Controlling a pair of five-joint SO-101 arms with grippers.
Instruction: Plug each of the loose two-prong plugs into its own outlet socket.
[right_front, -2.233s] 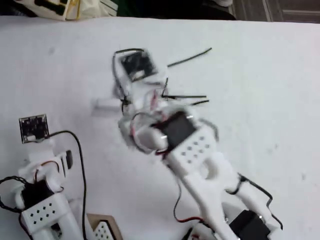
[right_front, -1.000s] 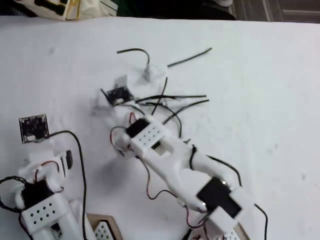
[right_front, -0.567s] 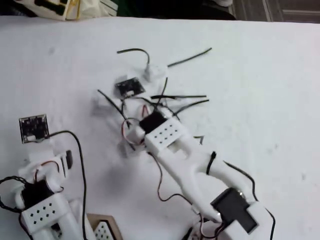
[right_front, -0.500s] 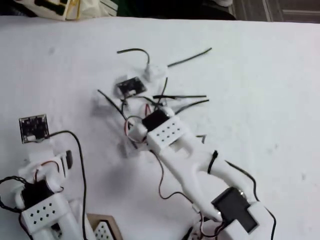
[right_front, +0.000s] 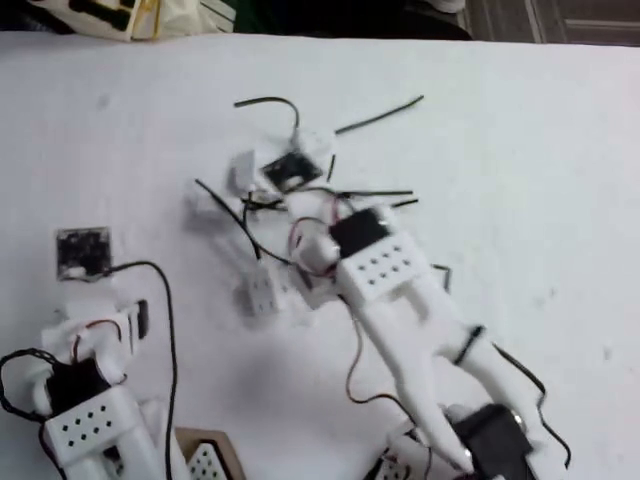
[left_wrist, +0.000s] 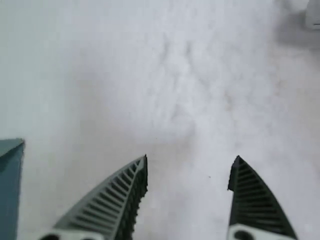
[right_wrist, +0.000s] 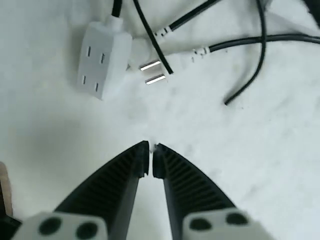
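right gripper (right_wrist: 151, 149) jaws together, holding nothing | left gripper (left_wrist: 188, 173) apart above table (left_wrist: 175, 90) | cord (right_wrist: 145, 25) crosses plug (right_wrist: 151, 65) beside outlet (right_wrist: 101, 59)

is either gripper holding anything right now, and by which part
Nothing is held: the left gripper is open and the right gripper is shut on nothing.

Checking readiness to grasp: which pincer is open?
The left pincer: its tips stand wide apart above the table. The right pincer has its tips together, near the outlet.
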